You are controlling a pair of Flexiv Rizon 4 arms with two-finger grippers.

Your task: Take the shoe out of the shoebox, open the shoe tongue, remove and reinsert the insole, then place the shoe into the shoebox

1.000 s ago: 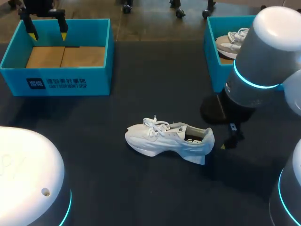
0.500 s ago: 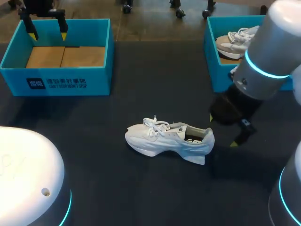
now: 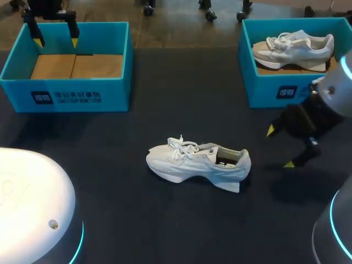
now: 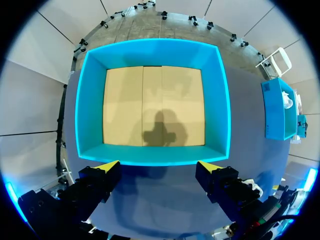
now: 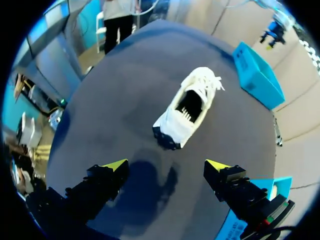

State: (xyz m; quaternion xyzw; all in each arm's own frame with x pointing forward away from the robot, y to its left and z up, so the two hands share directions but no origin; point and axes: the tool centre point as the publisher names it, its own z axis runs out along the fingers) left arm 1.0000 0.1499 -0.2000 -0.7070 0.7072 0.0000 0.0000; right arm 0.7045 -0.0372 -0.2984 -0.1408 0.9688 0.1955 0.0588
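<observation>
At table centre: shoe [image 3: 198, 165] on its sole, out of empty box [image 3: 110, 96], ungripped. Right gripper [image 3: 279, 147] near heel, fingers apart, holding nothing. Left gripper [image 3: 55, 41] spread, empty, over box. Likely removal done; tongue and insole status unclear; reboxing left.

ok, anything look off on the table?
Nothing stands out. The white shoe stands upright on its sole on the table; the second shoe sits in the right box, and the left box is empty.
</observation>
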